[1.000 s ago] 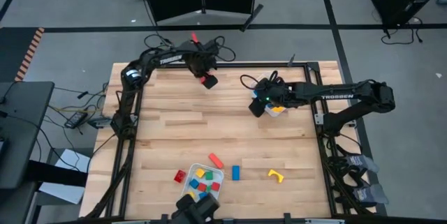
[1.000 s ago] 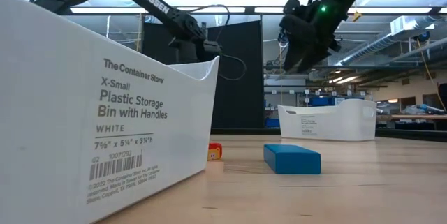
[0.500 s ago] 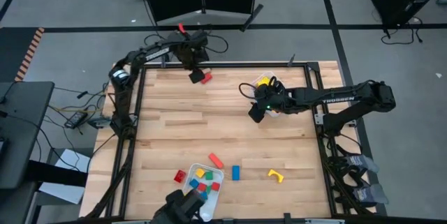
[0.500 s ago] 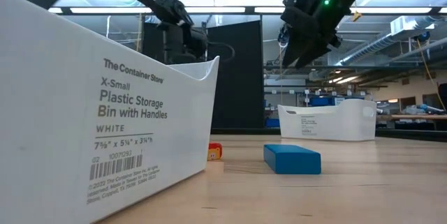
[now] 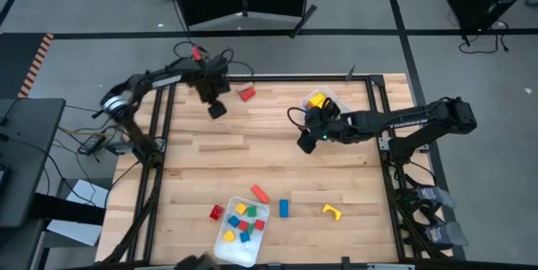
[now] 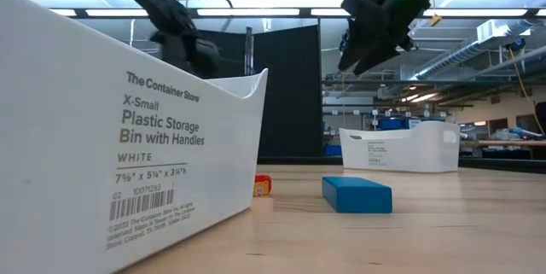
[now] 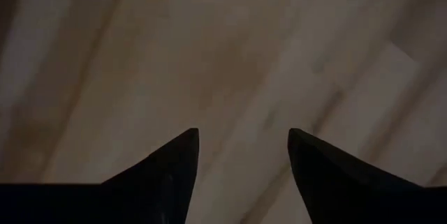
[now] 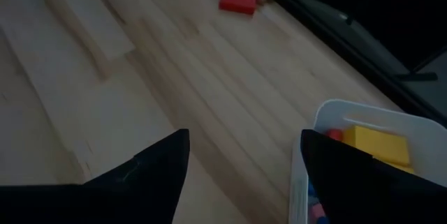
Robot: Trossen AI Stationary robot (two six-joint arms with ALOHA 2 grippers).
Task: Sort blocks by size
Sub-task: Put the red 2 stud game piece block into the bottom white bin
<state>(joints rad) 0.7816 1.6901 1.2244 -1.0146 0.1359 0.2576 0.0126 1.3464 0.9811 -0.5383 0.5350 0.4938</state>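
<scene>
Wooden blocks [image 5: 244, 219] in several colours fill the white plastic tray [image 5: 228, 246] at lower centre of the high view; a red block [image 5: 246, 94] lies against a tan one at upper centre on the table [image 5: 252, 152]. Left gripper [image 5: 216, 109], upper left, is released and empty. Right gripper [image 5: 308, 144], centre right beside a second white tray [image 5: 336, 99], is likewise released.

Wood table [image 5: 202, 165]: two white trays [image 5: 241, 232]; loose blocks [image 5: 283, 209] near front.

place: robotics lab | evidence: framed wooden table [image 5: 269, 165], floor cables [image 5: 97, 140], exposed ceiling ducts [image 6: 452, 56]
</scene>
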